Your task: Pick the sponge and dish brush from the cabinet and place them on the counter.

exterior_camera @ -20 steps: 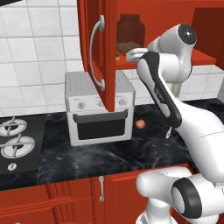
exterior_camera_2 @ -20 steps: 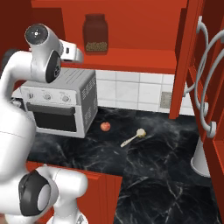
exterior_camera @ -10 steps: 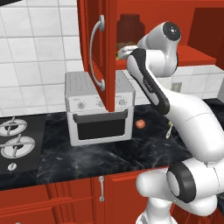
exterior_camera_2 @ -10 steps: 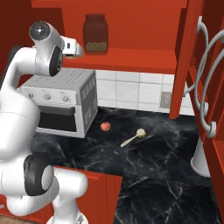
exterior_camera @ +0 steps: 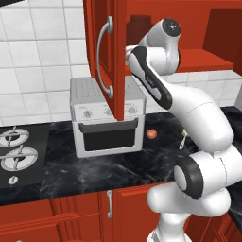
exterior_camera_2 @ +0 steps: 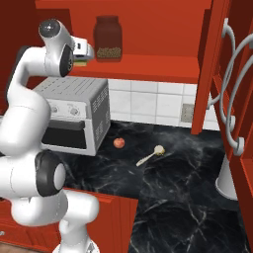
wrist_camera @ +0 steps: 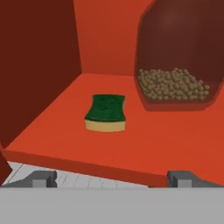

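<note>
The sponge [wrist_camera: 106,113], green on top and yellow below, lies on the red shelf [wrist_camera: 175,144] of the open wall cabinet [exterior_camera_2: 153,20], left of a dark jar. My gripper [wrist_camera: 113,178] is open just in front of the shelf edge, higher than the sponge and a short way from it, with nothing between its fingertips [wrist_camera: 41,178]. From the right base the gripper [exterior_camera_2: 89,52] sits at the shelf's left end. The dish brush [exterior_camera_2: 150,155], pale-headed with a thin handle, lies on the black marble counter [exterior_camera_2: 178,192]; it also shows as the dish brush [exterior_camera: 183,139] beside my arm.
A dark jar of brown beans [wrist_camera: 179,57] stands on the shelf right of the sponge. A silver toaster oven [exterior_camera_2: 74,118] sits under the shelf, with a small red fruit [exterior_camera_2: 118,143] beside it. An open cabinet door [exterior_camera: 106,56] hangs by my arm; another door [exterior_camera_2: 232,89] is at right. The stovetop [exterior_camera: 16,153] is far left.
The arm's upper joints have swung left and the hand has edged up and closer to the left end of the shelf. Sponge and brush have not moved.
</note>
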Tool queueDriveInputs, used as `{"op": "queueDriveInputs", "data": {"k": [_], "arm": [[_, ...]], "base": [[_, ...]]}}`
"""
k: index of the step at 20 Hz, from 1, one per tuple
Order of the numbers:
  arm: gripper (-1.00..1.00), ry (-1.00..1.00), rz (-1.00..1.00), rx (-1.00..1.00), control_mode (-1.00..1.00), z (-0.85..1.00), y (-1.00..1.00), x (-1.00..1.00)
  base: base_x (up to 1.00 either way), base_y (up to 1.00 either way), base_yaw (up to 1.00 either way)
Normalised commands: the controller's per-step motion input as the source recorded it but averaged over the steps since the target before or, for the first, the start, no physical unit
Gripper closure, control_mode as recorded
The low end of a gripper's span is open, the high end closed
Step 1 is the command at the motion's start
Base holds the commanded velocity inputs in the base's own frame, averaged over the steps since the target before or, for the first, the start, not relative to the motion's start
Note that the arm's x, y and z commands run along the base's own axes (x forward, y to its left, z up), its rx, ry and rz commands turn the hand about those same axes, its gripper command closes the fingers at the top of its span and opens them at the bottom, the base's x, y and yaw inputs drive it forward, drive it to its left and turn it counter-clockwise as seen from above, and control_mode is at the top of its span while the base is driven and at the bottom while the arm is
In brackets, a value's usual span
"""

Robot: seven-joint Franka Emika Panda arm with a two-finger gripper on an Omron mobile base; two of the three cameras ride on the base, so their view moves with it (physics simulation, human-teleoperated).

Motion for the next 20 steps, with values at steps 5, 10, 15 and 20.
{"op": "queueDriveInputs", "data": {"k": [5, 10, 15, 20], "arm": [[-1.00, 0.00, 0.00, 0.00, -1.00, -0.12, 0.02, 0.36], [-1.00, 0.00, 0.00, -0.01, -1.00, -0.06, 0.14, 0.32], [-1.00, 0.02, -0.01, -0.02, -1.00, -0.01, 0.17, 0.35], [-1.00, 0.05, -0.01, -0.02, -1.00, -0.04, 0.06, 0.42]], "base": [[0.00, 0.00, 0.00], [0.00, 0.00, 0.00], [0.00, 0.00, 0.00], [0.00, 0.00, 0.00]]}}
